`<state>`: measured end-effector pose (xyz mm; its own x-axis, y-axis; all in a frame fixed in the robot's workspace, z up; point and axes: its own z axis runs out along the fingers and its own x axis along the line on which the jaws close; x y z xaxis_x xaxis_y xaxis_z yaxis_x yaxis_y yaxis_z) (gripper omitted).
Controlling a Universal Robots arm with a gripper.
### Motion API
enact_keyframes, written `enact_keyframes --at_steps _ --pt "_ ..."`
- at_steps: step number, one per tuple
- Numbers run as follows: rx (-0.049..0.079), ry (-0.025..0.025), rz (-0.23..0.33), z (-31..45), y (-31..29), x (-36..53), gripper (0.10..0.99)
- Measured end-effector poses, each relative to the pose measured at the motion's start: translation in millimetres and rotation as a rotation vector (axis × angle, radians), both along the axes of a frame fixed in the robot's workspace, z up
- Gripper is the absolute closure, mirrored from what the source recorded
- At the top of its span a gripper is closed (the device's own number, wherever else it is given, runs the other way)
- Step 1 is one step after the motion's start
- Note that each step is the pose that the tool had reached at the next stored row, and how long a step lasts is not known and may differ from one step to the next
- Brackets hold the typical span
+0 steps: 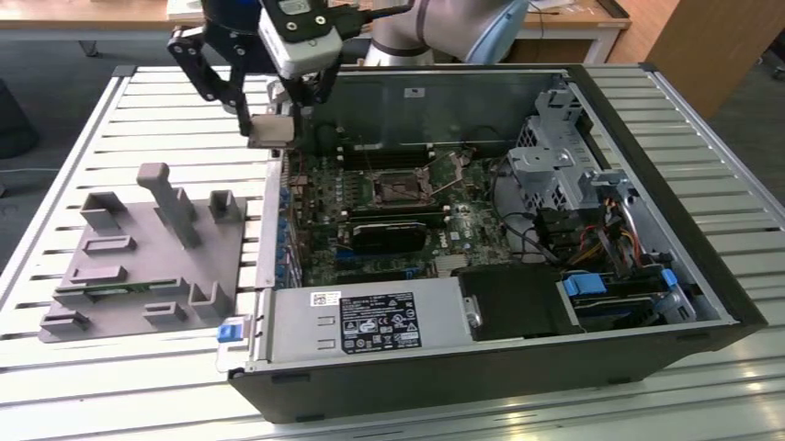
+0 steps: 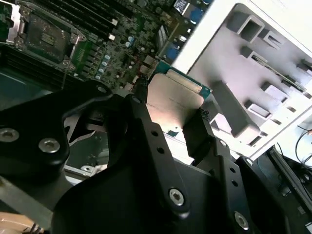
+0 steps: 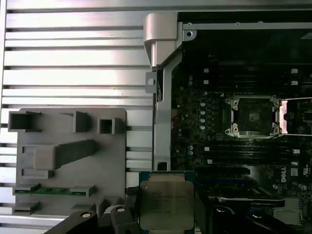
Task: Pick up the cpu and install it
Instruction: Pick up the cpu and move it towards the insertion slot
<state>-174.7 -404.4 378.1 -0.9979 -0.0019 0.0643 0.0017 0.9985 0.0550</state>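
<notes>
We find the black two-finger gripper [image 1: 272, 127] of the arm pinching the cpu [image 1: 272, 131], a small flat square chip with a dull silver-grey metal top and a thin green rim. In both wrist views the chip [image 2: 173, 103] [image 3: 165, 204] sits between the black fingers [image 2: 141, 114], which press on two opposite edges, and its metal top faces the first wrist camera.

In the exterior view the cpu hangs in the air, clear of every surface. It is above the side wall of the open black computer case [image 1: 491, 377] on the exterior view's left. That wall separates the grey plastic fixture plate [image 1: 135, 266] from the green motherboard [image 1: 368, 230].

The square metal-framed processor socket [image 1: 399, 188] lies near the middle of the motherboard, well apart from the held chip. In the first wrist view the socket [image 3: 253, 116] is uncovered.

The case and the fixture plate both rest on the slatted metal counter [image 1: 73, 138].
</notes>
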Motion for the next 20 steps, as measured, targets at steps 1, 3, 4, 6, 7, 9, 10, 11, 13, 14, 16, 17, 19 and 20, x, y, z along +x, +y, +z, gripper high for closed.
enact_keyframes --at_steps 1,3,4,6,7,9,10,11,13,14,16,17,19,20 --pt "0.0 0.0004 0.0 -0.6 0.3 4.5 0.545" --pt "0.0 0.001 0.0 -1.8 1.6 13.8 0.545" --pt "0.0 0.0011 0.0 -2.3 2.3 18.3 0.545" --pt "0.0 0.001 0.0 -3.0 4.6 25.0 0.545" --pt "0.0 0.001 0.0 -3.2 5.8 28.0 0.545" --pt "0.0 -0.0001 0.0 -3.6 7.4 33.0 0.545" --pt "0.0 -0.0013 0.0 -3.7 7.9 35.7 0.545" --pt "0.0 -0.0029 0.0 -3.9 8.2 38.3 0.545" --pt "0.0 -0.0069 0.0 -4.7 9.0 44.6 0.545" --pt "0.0 -0.0073 0.0 -5.4 9.4 48.6 0.545" --pt "0.0 -0.0076 0.0 -7.4 10.4 56.8 0.545" --pt "0.0 -0.0075 0.0 -8.5 11.2 60.9 0.545" --pt "0.0 -0.0075 0.0 -10.9 13.2 69.2 0.545" --pt "0.0 -0.0076 0.0 -11.8 14.7 72.6 0.545"
